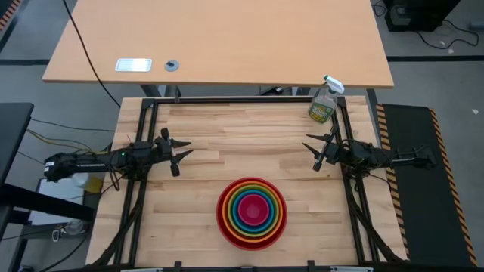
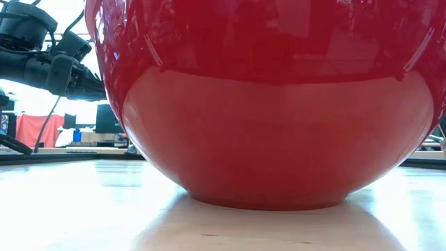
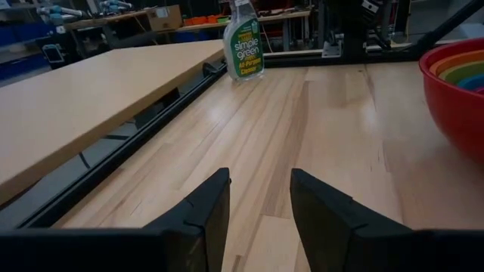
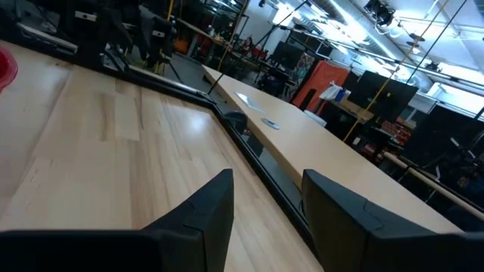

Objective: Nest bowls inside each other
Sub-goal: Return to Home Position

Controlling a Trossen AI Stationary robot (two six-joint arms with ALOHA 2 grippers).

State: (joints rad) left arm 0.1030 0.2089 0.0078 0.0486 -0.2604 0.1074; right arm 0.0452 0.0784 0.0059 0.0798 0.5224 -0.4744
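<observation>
Nested bowls front-centre, innermost seemingly pink; left gripper, right gripper fingers parted.

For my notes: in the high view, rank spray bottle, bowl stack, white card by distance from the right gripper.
From the right gripper:
1. Spray bottle, table's far right corner.
2. Bowl stack, near edge, centre.
3. White card, far desk, left.
</observation>
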